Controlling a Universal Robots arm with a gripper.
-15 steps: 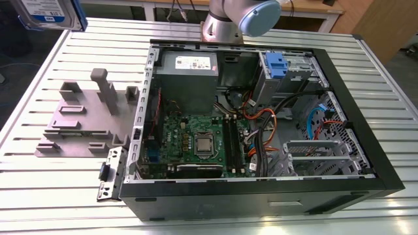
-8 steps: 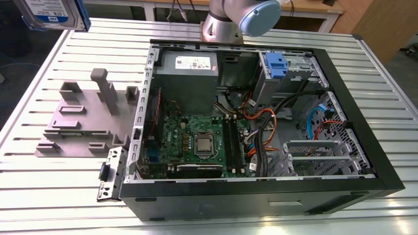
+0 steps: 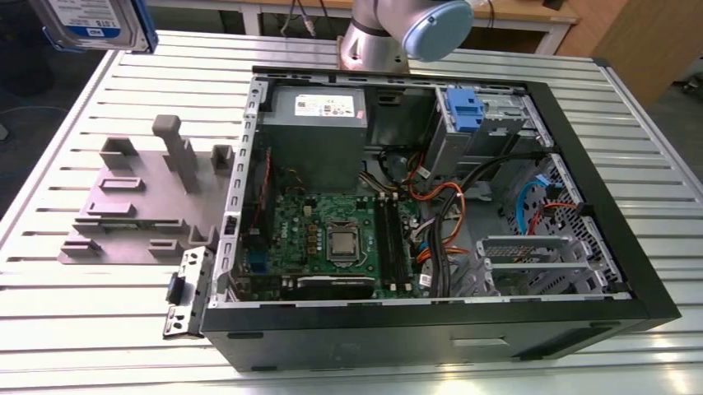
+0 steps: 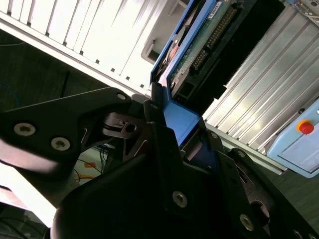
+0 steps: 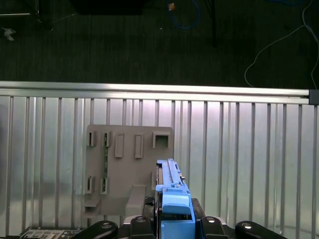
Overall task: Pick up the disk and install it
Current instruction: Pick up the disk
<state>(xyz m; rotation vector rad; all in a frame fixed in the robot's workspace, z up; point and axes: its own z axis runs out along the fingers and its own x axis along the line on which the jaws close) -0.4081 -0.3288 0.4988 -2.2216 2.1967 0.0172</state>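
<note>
The jaws are shut tight on the blue end of the disk [image 4: 185, 119] in the second wrist view. In the exterior view the disk [image 3: 94, 23] hangs up in the air over the desk [image 3: 99, 329], near the grey holder plate [image 3: 132, 206] and well apart from the open computer case [image 3: 439, 329].

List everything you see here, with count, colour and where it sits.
table: one, silver, ribbed, bearing the rest
computer case: one, black, open, lying on the table
motherboard: one, green, inside the case
power supply: one, grey, inside the case
fixture plate: one, grey, on the table beside the case
disk: one, silver-grey with blue carrier, in the air, exterior view's left
arm: one, silver with blue cap, beyond the case
pincer: one, black, shut on the disk
</note>
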